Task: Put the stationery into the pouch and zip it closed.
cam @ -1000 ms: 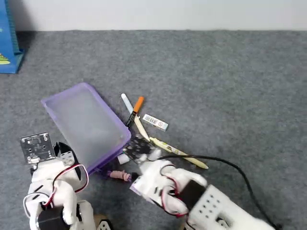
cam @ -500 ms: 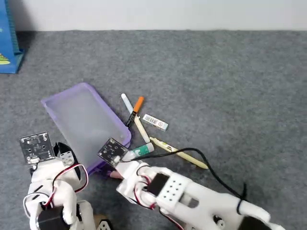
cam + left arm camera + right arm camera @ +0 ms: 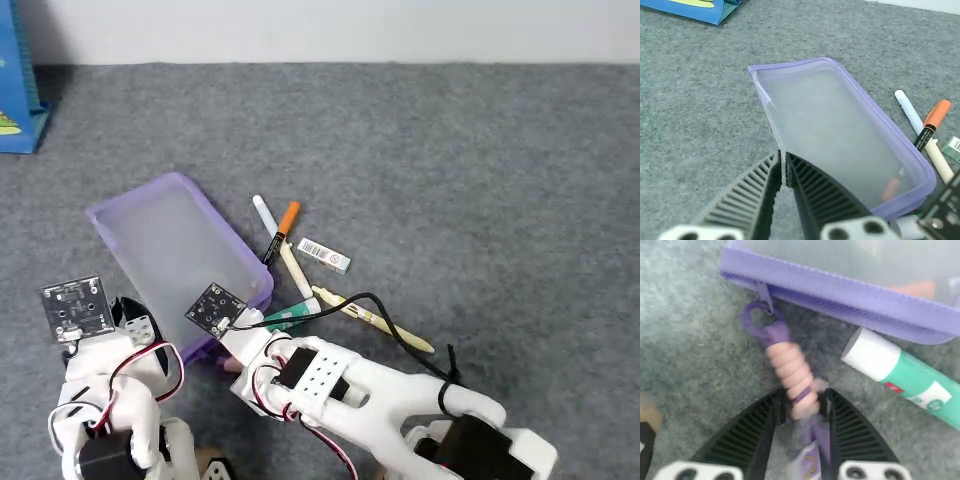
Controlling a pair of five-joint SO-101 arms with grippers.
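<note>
Over grey carpet (image 3: 450, 150), right claw (image 3: 802, 401) is open around pink charm (image 3: 790, 372) on the pouch (image 3: 180, 255).

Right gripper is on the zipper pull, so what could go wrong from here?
The orange-capped marker, eraser and glue stick lie outside the pouch; zipping now would likely shut them out.
The right gripper is still part open around only the pink coiled pull, which may stretch or slip.
The left gripper holds just the pouch edge and might slip.
</note>
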